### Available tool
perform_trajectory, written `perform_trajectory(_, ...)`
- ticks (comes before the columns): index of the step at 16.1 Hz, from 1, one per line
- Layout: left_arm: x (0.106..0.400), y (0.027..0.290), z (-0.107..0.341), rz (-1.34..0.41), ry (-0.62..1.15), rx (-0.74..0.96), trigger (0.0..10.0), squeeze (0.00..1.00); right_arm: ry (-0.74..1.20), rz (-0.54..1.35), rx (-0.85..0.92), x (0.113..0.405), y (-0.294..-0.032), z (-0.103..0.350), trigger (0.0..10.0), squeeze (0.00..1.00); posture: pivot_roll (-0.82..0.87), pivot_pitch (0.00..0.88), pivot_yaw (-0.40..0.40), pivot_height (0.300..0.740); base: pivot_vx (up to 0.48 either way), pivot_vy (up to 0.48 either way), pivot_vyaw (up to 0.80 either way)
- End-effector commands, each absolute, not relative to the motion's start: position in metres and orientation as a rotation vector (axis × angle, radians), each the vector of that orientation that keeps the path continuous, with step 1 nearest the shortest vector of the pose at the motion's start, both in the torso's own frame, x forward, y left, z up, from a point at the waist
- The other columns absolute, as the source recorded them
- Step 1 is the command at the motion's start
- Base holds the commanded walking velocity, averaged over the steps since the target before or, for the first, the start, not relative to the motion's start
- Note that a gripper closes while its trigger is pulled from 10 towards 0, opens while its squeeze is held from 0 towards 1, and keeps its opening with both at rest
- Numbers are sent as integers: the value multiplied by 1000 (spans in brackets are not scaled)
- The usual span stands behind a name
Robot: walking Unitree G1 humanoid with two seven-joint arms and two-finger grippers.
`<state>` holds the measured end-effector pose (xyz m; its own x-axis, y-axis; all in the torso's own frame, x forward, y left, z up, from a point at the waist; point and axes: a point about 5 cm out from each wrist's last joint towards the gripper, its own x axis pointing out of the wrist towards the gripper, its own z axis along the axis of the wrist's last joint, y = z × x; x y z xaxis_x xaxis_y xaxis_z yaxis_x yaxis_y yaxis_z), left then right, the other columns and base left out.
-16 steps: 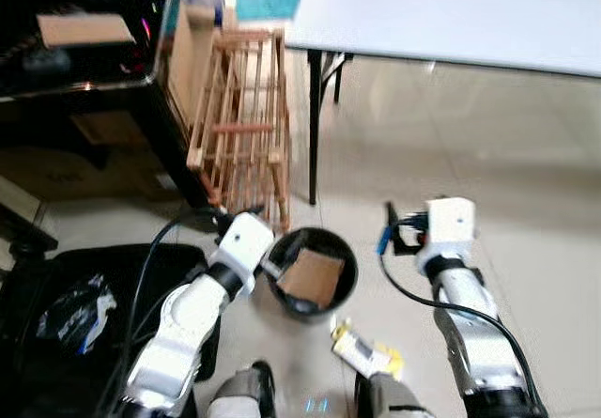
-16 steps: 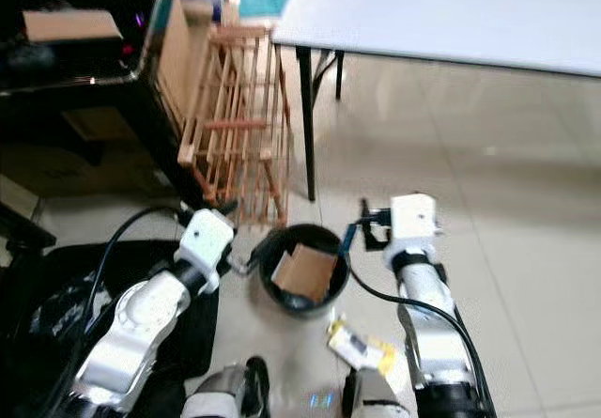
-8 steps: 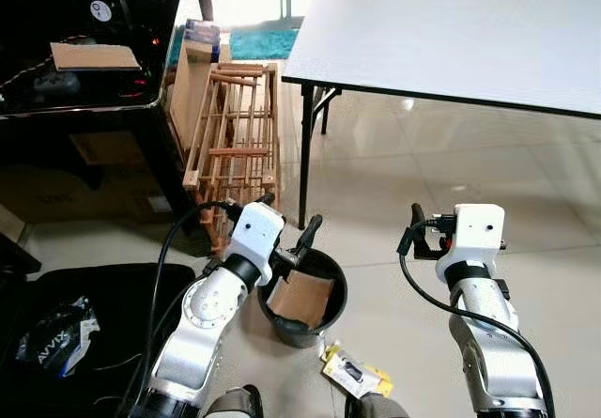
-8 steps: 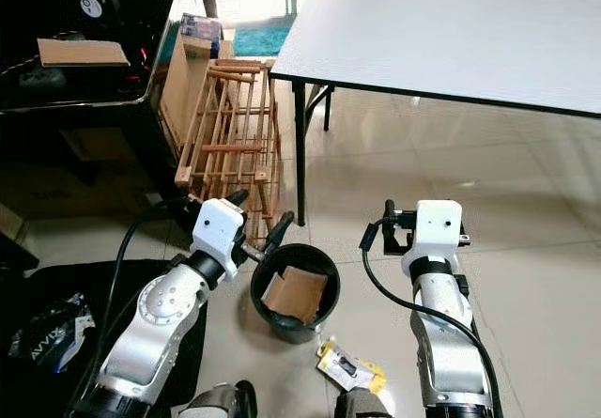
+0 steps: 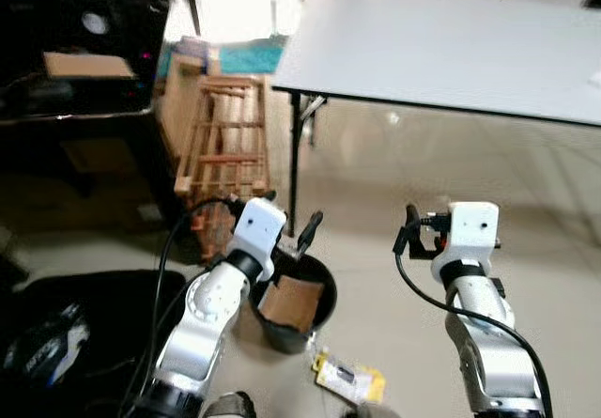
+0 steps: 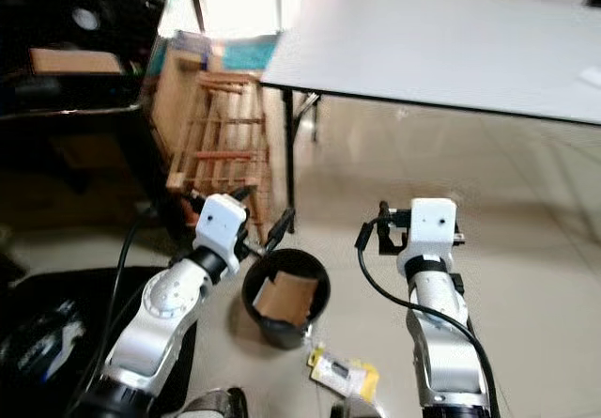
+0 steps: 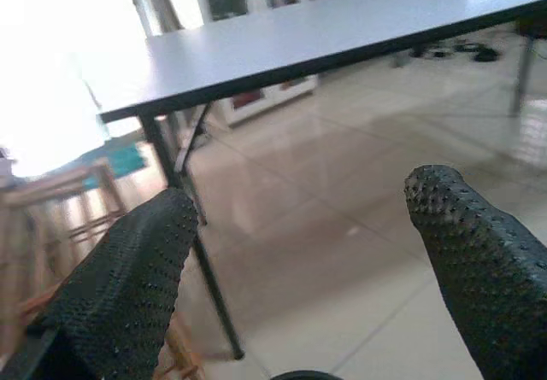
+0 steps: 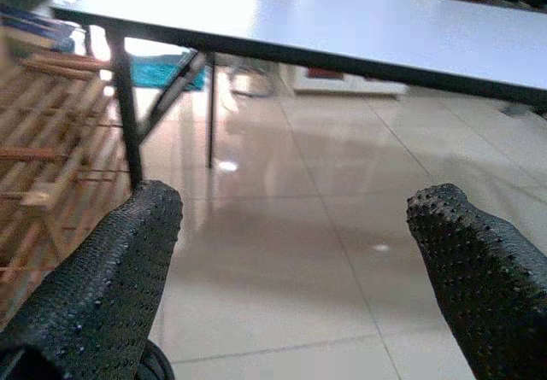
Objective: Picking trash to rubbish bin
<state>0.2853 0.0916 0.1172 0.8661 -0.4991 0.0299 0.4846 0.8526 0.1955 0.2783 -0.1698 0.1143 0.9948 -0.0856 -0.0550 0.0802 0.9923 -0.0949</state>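
while the left gripper (image 5: 293, 233) hangs with fingers spread over the black bin (image 5: 320, 296), a piece of cardboard (image 5: 291, 303) sits inside; the right gripper (image 5: 409, 233) is spread too, and a yellow wrapper (image 5: 348, 378) lies on the floor below it.

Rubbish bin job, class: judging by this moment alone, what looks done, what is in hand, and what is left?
Done: a cardboard piece sits inside the black bin. In hand: nothing; the left gripper by the bin rim and the right gripper are open and empty. Left: the yellow wrapper on the floor.
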Motion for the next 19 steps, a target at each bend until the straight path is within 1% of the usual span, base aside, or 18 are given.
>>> perform_trajectory(1, 285, 89, 114, -529, -71, 188, 10000, 0, 69, -99, -106, 277, -173, 115, 10000, 0, -60, 99, 29, 740, 0, -341, 0)
perform_trajectory(7, 286, 88, 114, -544, -71, 189, 10000, 0, 72, -95, -107, 279, -168, 115, 10000, 0, -59, 100, 35, 740, 0, -480, 0)
perform_trajectory(19, 291, 87, 114, -543, -78, 199, 10000, 0, 45, -123, -119, 283, -171, 121, 10000, 0, -56, 85, 36, 740, 0, -480, 0)
